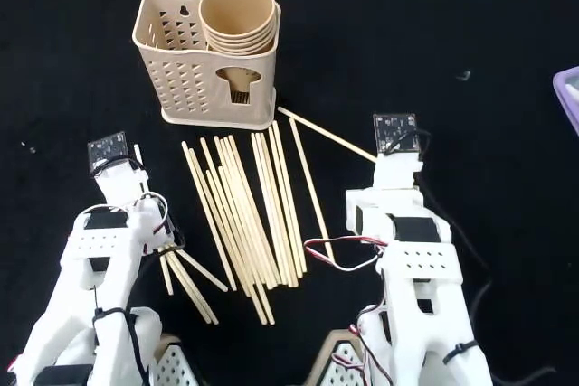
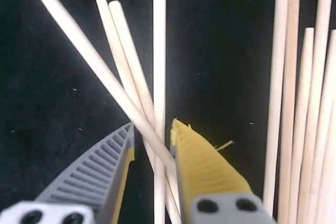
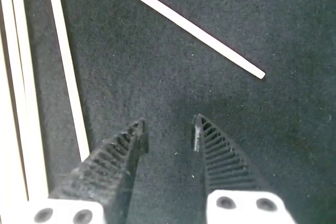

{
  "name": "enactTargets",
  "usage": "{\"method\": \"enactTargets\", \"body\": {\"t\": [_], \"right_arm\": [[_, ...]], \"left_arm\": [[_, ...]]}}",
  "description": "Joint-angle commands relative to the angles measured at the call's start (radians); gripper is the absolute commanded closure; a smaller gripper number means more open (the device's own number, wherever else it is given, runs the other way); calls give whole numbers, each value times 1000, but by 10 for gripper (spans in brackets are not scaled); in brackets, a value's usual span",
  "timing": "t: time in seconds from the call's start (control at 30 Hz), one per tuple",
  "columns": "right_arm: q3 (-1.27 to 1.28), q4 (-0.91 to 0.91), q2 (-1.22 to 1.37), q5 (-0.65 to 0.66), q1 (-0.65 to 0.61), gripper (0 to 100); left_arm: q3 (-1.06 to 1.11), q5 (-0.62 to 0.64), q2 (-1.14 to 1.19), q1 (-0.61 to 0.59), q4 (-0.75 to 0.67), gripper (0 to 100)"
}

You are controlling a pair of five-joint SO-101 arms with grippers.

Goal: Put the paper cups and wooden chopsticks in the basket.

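Left gripper point(image 2: 152, 129) narrowly parted astride a few crossed wooden chopsticks point(image 2: 159, 51) at lower left of the high view, right gripper point(image 3: 169, 127) open and empty over black table point(image 1: 488, 33) right of centre, stacked paper cups point(image 1: 237, 11) standing in beige basket point(image 1: 172, 70) upper left, remaining sticks fanned flat at centre just below it

The stack of paper cups point(image 1: 237, 11) fills the right compartment of the basket point(image 1: 181, 79) and rises above its rim; the left compartment lies open from above; wooden chopsticks point(image 1: 240, 214) fan across the surface point(image 1: 488, 133) between the two arms, covering the middle; crossed sticks run between the parted fingers of the left gripper point(image 2: 152, 125); the right gripper point(image 3: 169, 124) has bare cloth under its parted fingers, a lone chopstick point(image 3: 181, 24) ahead of them, another just beside.
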Motion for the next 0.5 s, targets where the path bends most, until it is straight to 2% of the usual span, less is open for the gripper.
{"method": "enactTargets", "body": {"t": [0.0,0.13,0.23,0.47], "right_arm": [[-19,-21,-12,2,15,843],[-19,-21,-12,2,15,843],[-19,-21,-12,2,15,843],[-19,-21,-12,2,15,843]], "left_arm": [[-22,-6,-6,15,23,880],[-31,-6,-6,8,43,892],[-33,-12,-11,13,35,976],[-85,-8,-17,4,20,970]]}}
